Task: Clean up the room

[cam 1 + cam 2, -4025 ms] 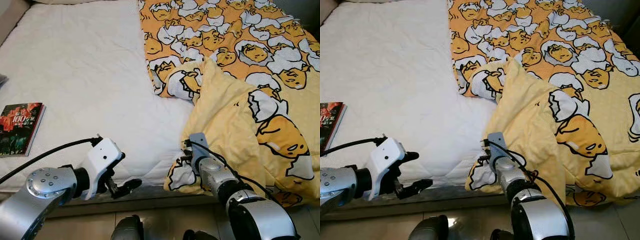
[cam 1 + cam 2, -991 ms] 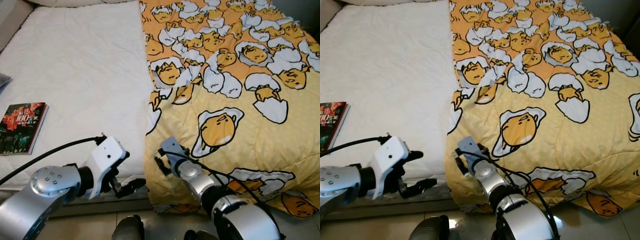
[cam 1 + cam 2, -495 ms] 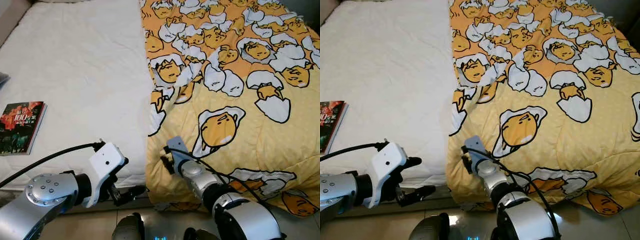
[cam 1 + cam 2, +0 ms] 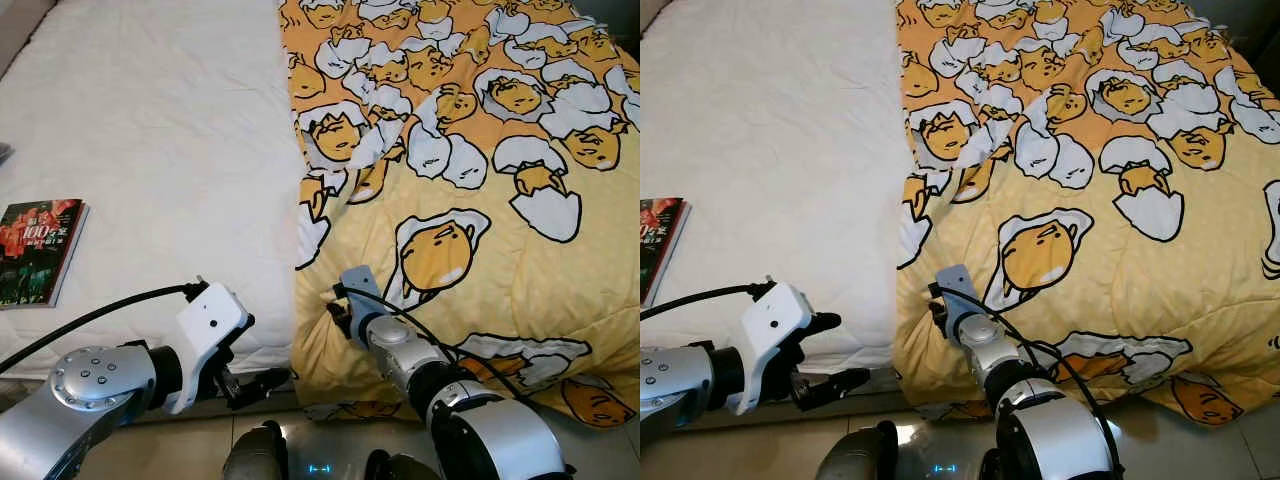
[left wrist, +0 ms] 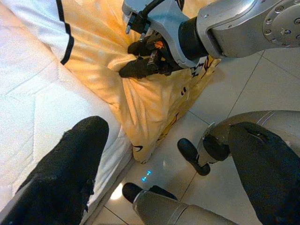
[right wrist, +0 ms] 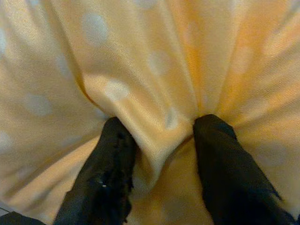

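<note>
Two pincers worked at the bed's near edge. The right pincer pinched a fold of the yellow quilt, which covered the bed's half toward 3 o'clock, its corner draping over the edge. The left pincer hung spread and empty beside the mattress. A book lay at 9 o'clock.

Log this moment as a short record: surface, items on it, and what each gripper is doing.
surface: bed with white mattress
blanket: yellow egg-print blanket spread flat over the robot's right part of the bed, its near edge hanging over the side
book: book lying flat near the bed's left edge
right gripper: right gripper pinching a fold of the blanket at its near left corner
left gripper: left gripper open, at the mattress's near edge, holding nothing
</note>
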### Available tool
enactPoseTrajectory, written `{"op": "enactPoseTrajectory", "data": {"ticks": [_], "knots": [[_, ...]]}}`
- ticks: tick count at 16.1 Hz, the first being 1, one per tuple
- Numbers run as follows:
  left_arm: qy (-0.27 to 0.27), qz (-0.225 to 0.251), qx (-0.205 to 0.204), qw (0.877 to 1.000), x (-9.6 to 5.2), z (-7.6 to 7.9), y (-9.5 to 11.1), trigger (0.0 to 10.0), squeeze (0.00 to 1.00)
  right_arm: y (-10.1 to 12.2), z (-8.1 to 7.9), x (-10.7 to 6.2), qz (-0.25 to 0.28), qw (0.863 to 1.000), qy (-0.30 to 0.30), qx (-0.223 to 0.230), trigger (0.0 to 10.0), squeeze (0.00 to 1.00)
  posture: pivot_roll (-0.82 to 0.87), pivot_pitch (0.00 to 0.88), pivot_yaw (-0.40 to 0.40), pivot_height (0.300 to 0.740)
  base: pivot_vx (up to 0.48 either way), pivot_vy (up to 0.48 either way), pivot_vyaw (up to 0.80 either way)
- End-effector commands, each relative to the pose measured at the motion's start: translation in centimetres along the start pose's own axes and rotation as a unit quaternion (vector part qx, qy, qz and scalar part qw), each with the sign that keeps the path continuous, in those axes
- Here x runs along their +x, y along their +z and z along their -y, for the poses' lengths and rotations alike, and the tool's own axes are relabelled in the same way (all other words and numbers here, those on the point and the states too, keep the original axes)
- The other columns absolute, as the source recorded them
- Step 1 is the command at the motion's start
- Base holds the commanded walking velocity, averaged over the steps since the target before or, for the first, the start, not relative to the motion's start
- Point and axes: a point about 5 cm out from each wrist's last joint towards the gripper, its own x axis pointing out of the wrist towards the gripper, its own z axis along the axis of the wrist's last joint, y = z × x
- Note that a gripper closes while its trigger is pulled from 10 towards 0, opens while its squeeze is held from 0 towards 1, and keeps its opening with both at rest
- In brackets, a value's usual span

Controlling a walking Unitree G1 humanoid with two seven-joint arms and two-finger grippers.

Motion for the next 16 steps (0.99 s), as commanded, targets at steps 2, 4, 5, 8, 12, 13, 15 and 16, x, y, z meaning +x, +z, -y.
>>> {"op": "enactPoseTrajectory", "data": {"ticks": [2,4,5,8,12,13,15,16], "knots": [[0.001,0.003,0.003,1.000,0.0,0.1,0.1,10.0,0.00,-0.3,0.0,0.0,-0.005,1.000,0.006,0.010,0.0,0.00,0.38,0.207,0.010,0.740,0.000,0.000,0.00],[0.001,0.006,0.003,1.000,0.2,0.0,0.2,10.0,0.00,-0.3,0.1,0.0,-0.005,1.000,0.010,0.008,0.0,0.00,0.37,0.204,0.010,0.740,0.000,0.000,0.00],[0.001,0.007,0.004,1.000,0.3,0.0,0.3,10.0,0.00,-0.3,0.1,0.0,-0.004,1.000,0.013,0.007,0.0,0.00,0.37,0.201,0.011,0.740,0.000,0.000,0.00],[0.000,0.008,0.005,1.000,0.3,-0.1,0.4,10.0,0.00,-0.2,0.1,-0.1,0.002,1.000,0.031,0.003,0.0,0.00,0.37,0.193,0.015,0.740,0.000,0.000,0.00],[0.000,0.003,0.006,1.000,0.3,-0.3,0.2,10.0,0.00,0.0,0.2,-0.2,0.019,0.998,0.068,0.000,0.0,0.00,0.36,0.186,0.020,0.740,0.000,0.000,0.00],[0.000,0.000,0.006,1.000,0.3,-0.4,0.1,10.0,0.00,0.1,-0.1,-0.3,0.028,0.995,0.095,-0.006,0.0,0.00,0.36,0.185,0.020,0.740,0.000,0.000,0.00],[0.002,-0.004,0.005,1.000,0.2,-0.4,-0.2,10.0,0.00,0.3,-0.9,-0.5,0.051,0.986,0.156,-0.020,0.0,0.00,0.36,0.184,0.020,0.740,0.000,0.000,0.00],[0.004,-0.005,0.004,1.000,0.2,-0.5,-0.2,10.0,0.00,0.4,-1.5,-0.8,0.066,0.975,0.213,-0.014,0.0,0.00,0.36,0.181,0.021,0.740,0.000,0.000,0.00]]}}
